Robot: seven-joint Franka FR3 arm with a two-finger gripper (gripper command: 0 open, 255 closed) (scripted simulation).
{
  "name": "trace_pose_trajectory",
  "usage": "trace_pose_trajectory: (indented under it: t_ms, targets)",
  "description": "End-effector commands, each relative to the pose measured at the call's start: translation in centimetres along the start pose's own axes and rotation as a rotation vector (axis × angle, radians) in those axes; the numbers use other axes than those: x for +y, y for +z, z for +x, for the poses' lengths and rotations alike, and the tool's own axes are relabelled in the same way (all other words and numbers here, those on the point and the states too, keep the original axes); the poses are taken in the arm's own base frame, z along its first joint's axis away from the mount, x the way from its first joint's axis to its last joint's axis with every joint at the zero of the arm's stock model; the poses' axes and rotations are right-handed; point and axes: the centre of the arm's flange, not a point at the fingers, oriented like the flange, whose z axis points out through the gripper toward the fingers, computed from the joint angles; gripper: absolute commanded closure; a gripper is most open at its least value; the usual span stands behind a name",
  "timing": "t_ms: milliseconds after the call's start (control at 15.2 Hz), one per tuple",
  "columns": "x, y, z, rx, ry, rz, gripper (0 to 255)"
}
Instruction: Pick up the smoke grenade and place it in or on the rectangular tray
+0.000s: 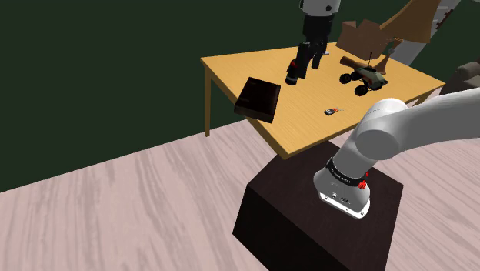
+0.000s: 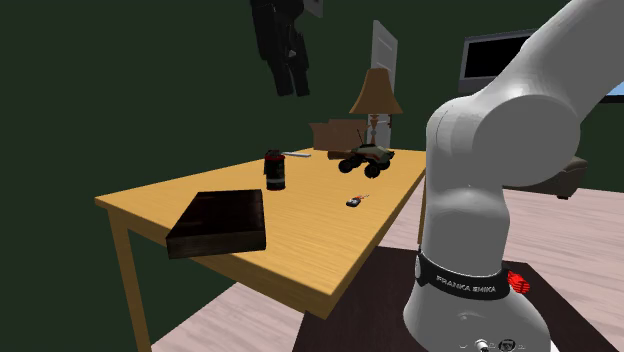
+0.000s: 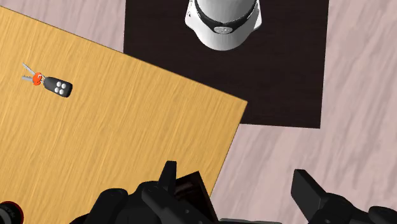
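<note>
The short black cylindrical smoke grenade with a red mark (image 2: 275, 170) stands upright on the light wooden table (image 2: 300, 235), apart from the flat dark-brown rectangular tray (image 2: 218, 222), which lies nearer the table's edge. The all-black two-finger gripper (image 2: 292, 80) hangs well above the grenade, jaws spread wide and empty. The step in hand looks like the approach. It should go best by centring over the cylinder, descending straight so the pads bracket its body, and closing only then, lest a finger tip it over. The white arm (image 1: 415, 123) reaches from its black box stand (image 1: 308, 223) across the table, hand pointing downward and angled back toward the stand.
</note>
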Motion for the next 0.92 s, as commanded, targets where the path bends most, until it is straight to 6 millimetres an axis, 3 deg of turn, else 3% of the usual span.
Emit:
trace_pose_trajectory:
  t_ms: [0,858]
  targets:
    - [0.0,0.0,0.0,0.000,0.000,0.000,0]
    - [15.5,5.9,3.1,0.125,-0.081,0.008,0]
